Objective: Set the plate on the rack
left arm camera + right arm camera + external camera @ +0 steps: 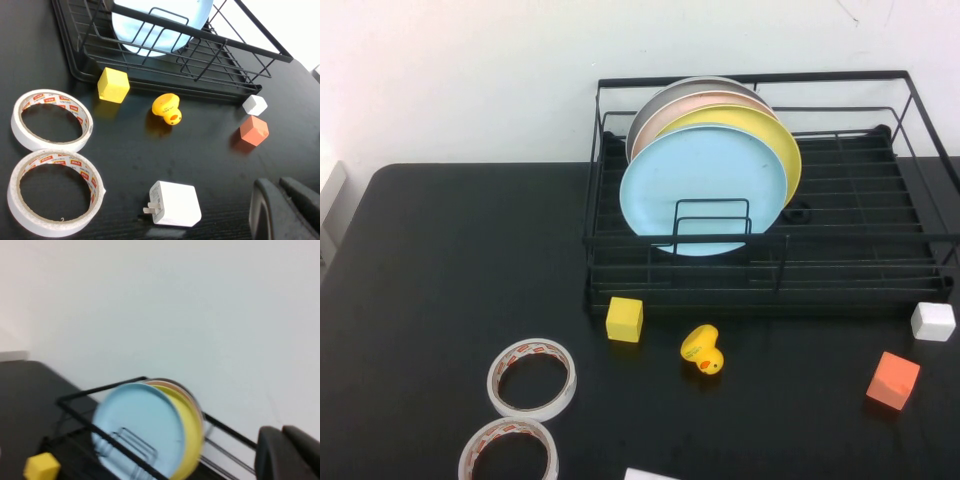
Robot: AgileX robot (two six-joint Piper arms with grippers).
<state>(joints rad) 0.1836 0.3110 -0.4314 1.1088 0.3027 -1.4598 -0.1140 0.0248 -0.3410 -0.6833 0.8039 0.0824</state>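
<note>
The left pincer (282, 210) hung high over the near part of the table (440, 270), its dark fingers side by side with nothing between them; whether it was clenched I cannot tell. The right pincer (287, 452) was raised, facing the wall, holding nothing, its state equally unclear. Nearest the left one lay a white charger (175, 204) and two tape rolls (50, 120). Farther off sat a yellow cube (624, 319), a duck (702, 350), an orange cube (893, 380) and a white cube (932, 321). Behind them stood the rack (840, 215). In it the blue plate (703, 180) stood upright at the front, with a yellow plate (775, 135), a pink one and a grey one stacked behind.
</note>
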